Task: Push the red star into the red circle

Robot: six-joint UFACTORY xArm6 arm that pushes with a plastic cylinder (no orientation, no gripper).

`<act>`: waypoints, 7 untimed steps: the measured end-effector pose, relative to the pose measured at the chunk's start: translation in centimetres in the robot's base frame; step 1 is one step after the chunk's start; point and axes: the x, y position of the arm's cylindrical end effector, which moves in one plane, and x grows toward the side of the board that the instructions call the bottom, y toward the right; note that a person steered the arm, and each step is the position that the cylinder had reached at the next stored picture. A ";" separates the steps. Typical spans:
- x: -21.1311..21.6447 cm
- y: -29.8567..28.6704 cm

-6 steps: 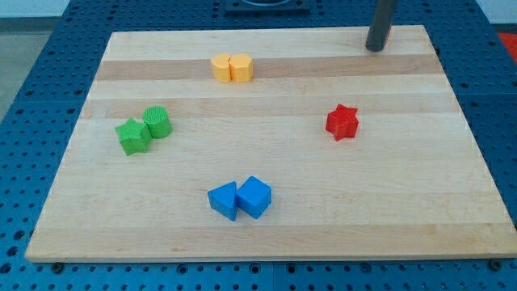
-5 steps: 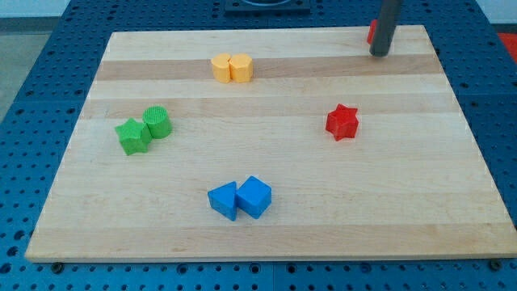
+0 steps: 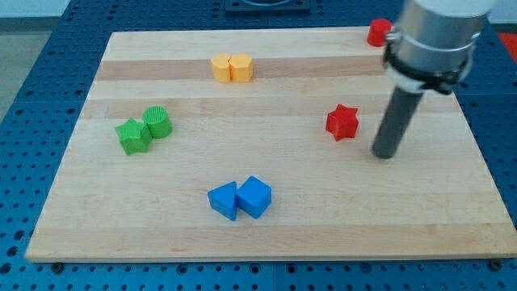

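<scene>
Resting on tabletop, my tip sits near red star, lower right of it, apart. Red circle at upper right edge. No gripper fitted, only rod.

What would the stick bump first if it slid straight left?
Probably the red star. My tip sits just to its right and slightly lower in view, so it might only clip the star's lower edge.
</scene>
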 end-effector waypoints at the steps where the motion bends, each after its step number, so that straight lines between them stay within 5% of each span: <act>1: -1.7 -3.7; 3: -11.7 -1.5; 6: -11.4 -6.7; 7: -15.7 -5.8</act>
